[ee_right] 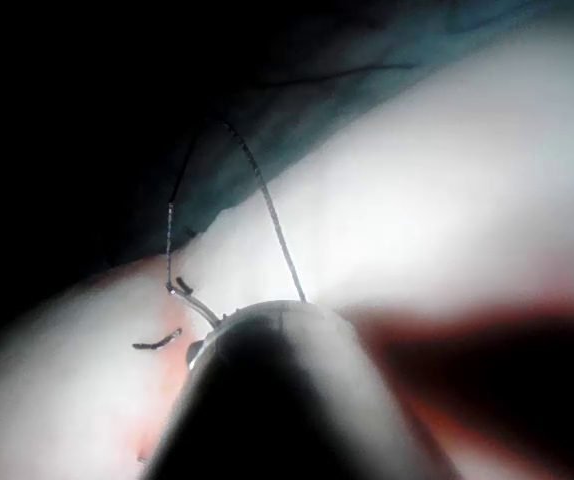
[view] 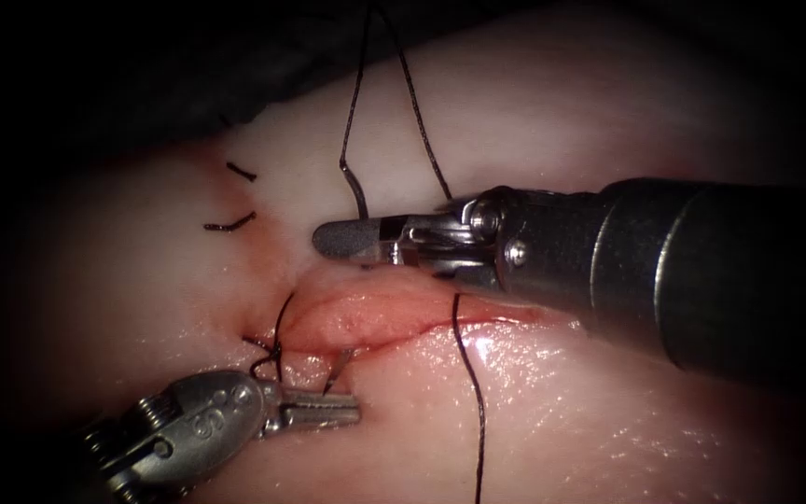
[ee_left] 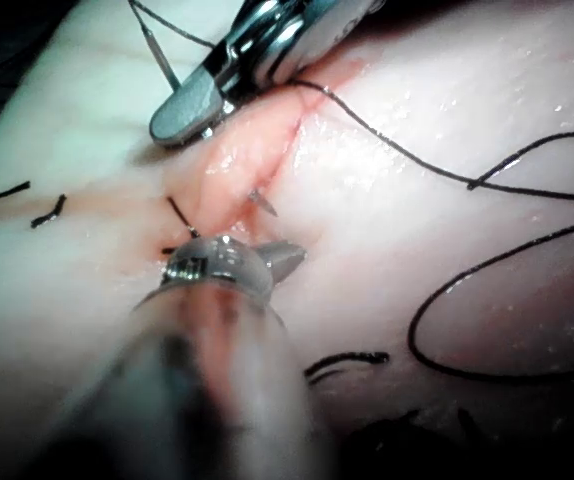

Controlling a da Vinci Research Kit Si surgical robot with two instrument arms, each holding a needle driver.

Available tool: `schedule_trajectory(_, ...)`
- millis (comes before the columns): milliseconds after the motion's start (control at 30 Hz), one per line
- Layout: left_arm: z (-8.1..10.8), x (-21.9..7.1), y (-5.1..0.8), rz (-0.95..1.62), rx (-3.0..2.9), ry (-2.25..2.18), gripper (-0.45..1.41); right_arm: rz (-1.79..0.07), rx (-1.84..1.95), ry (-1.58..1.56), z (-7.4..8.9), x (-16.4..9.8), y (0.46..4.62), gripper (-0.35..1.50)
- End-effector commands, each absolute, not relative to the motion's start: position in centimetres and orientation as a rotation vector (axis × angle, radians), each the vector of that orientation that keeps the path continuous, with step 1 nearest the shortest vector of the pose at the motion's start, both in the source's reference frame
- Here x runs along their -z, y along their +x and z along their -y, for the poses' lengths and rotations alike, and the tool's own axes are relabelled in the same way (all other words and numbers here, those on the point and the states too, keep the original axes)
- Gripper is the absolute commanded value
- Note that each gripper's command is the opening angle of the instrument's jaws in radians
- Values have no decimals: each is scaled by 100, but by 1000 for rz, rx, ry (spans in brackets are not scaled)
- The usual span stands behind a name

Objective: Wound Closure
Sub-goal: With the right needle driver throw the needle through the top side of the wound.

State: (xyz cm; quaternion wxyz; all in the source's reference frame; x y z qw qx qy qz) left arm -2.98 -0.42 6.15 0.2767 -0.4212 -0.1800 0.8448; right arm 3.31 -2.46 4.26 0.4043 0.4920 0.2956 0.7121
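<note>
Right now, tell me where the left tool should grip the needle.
Probably the needle by its short tip end, standing out of the tissue just below the cut, behind the point. Come from below, where the empty left tool lies. The tail sits at the right tool; its hold is unclear.

left end effector (view: pixel 324 412): bright bare metal, polished, glinting under the light
right end effector (view: pixel 358 240): metal, flat grey matt tip, shiny steel at the hinge
right shaft (view: pixel 692 271): dark, smooth, dull sheen
tissue (view: pixel 608 411): pale, soft, wet and glossy
cut (view: pixel 375 317): pink, moist, slick with red fluid
thread (view: pixel 471 392): thin, black, matt
cloth (ee_right: pixel 387 110): dark teal, matt fabric
</note>
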Motion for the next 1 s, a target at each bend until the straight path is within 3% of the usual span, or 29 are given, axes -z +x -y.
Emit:
schedule_trajectory(33,33,-619,-303,479,-2269,-1134,-45,-747,-1794,1254,236,-428,346,-35)
schedule_trajectory(433,33,-619,-301,482,-2270,-1136,-45,-804,-1781,1283,236,-437,344,-32)
schedule_trajectory(467,33,-618,-302,481,-2269,-1135,-45,-849,-1786,1278,233,-438,343,12)
schedule_trajectory(533,34,-618,-302,481,-2269,-1135,-45,-944,-1785,1174,226,-441,338,78)
schedule_trajectory(600,35,-616,-302,482,-2269,-1135,-45,-1011,-1705,1041,215,-446,330,98)
schedule_trajectory(1000,34,-612,-295,483,-2272,-1132,-45,-1009,-1382,453,190,-460,283,131)
